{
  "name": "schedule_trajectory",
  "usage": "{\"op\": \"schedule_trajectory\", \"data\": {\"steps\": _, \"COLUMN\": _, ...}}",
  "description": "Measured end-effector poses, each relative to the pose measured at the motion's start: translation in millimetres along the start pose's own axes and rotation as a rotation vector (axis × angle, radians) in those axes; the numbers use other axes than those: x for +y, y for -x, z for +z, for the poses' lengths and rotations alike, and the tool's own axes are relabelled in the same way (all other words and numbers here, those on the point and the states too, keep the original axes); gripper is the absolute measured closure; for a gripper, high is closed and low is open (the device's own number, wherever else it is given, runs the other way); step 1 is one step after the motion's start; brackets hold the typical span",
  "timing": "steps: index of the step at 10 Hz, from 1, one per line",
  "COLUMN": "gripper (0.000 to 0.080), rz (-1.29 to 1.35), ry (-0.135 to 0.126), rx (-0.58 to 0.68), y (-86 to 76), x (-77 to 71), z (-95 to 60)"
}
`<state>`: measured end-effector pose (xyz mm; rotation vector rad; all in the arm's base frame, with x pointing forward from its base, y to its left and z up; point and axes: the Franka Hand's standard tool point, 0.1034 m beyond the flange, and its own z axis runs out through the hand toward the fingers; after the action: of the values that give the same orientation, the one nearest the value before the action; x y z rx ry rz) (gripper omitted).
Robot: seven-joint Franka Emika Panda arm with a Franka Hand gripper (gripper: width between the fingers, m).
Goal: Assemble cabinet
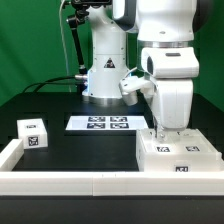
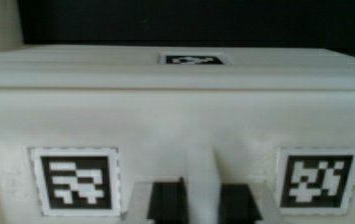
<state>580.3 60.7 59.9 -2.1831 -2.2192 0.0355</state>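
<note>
The cabinet [image 1: 180,156] is a white box with black-and-white tags, lying low on the black table at the exterior view's right. My gripper [image 1: 163,131] points straight down onto its near left part. In the wrist view the cabinet [image 2: 174,100] fills the frame, with a tag on each side of the fingers and one on its far face. My gripper [image 2: 204,200] has its two dark fingers [image 2: 167,200] close together on either side of a narrow white strip of the cabinet. A small white tagged drawer box [image 1: 33,134] stands apart at the exterior view's left.
The marker board [image 1: 103,123] lies flat in the middle of the table. A low white border rail [image 1: 70,185] runs along the front and up the left side. The arm's white base [image 1: 103,75] stands at the back, with cables behind it.
</note>
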Motion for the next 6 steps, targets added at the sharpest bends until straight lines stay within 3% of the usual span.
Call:
{"op": "schedule_trajectory", "data": {"steps": 3, "gripper": 0.0729, "rz": -0.004, "ry": -0.025, "rx": -0.008, "y": -0.4, "x": -0.4, "z": -0.4}}
{"op": "schedule_trajectory", "data": {"steps": 6, "gripper": 0.0729, "rz": -0.002, "ry": -0.006, "rx": -0.003, "y": 0.5, "x": -1.2, "z": -0.4}}
